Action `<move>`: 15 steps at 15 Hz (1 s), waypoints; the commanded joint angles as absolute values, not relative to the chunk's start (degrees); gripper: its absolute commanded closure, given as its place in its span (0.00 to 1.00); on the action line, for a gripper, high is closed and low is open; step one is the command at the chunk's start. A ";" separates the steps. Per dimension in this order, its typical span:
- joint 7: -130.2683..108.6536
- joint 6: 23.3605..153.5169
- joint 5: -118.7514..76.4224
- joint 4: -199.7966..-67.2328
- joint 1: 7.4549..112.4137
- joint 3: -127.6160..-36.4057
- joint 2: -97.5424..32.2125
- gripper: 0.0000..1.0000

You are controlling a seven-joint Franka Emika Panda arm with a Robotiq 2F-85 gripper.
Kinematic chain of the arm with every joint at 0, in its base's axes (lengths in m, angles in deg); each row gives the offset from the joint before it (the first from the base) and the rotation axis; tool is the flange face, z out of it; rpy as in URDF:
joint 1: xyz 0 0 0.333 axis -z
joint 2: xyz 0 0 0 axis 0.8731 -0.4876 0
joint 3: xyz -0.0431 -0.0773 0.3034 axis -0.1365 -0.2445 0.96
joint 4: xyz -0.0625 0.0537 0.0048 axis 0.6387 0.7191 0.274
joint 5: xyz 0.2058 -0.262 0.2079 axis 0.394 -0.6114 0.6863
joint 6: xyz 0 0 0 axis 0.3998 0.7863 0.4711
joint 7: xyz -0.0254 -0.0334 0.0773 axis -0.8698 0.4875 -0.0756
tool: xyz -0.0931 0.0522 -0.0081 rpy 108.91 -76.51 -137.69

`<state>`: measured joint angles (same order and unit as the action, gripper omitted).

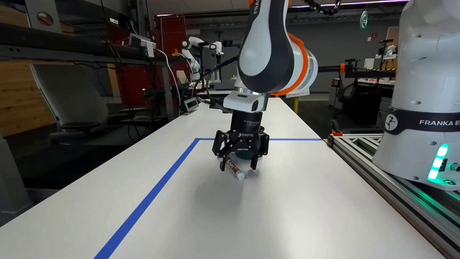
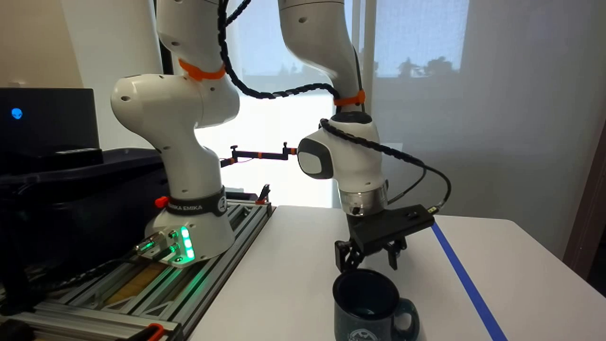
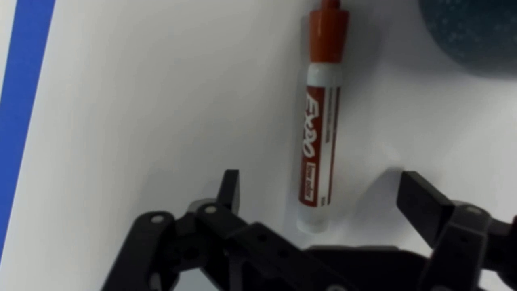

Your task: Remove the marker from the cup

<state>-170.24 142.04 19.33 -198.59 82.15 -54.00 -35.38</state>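
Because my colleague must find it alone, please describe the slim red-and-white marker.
On the long white table stands a round, dark teal mug. Near it lies the marker, pale end between the fingers of the open black gripper. Unlike the mug, it is slim, reddish-capped and labelled EXPO.

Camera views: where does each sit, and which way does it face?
In an exterior view: above the table, looks along it at the marker; arm, base, pincer show.
In an exterior view: beyond the mug, looks back over it at the pincer; arm, base show.
Wrist view: above the marker, looks down; fingers show.
Both exterior views share mug and tape.
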 commanded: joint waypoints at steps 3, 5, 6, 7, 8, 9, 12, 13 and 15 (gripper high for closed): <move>-172.59 141.02 28.04 -198.56 70.52 -62.39 -32.47 0.00; -172.18 143.44 31.72 -198.25 63.74 -68.68 -35.02 0.00; -170.87 142.07 27.55 -198.18 70.89 -63.34 -35.03 0.00; -170.73 142.09 28.87 -198.19 67.41 -66.09 -35.16 0.00; -170.66 142.12 29.56 -198.19 65.52 -67.42 -35.25 0.00; -170.64 142.14 29.78 -198.19 64.76 -67.92 -35.26 0.00; -170.63 142.18 29.80 -198.18 64.63 -68.31 -35.27 0.00; -170.63 142.18 29.80 -198.18 64.64 -68.37 -35.27 0.00; -170.63 142.19 29.80 -198.18 64.63 -68.41 -35.27 0.00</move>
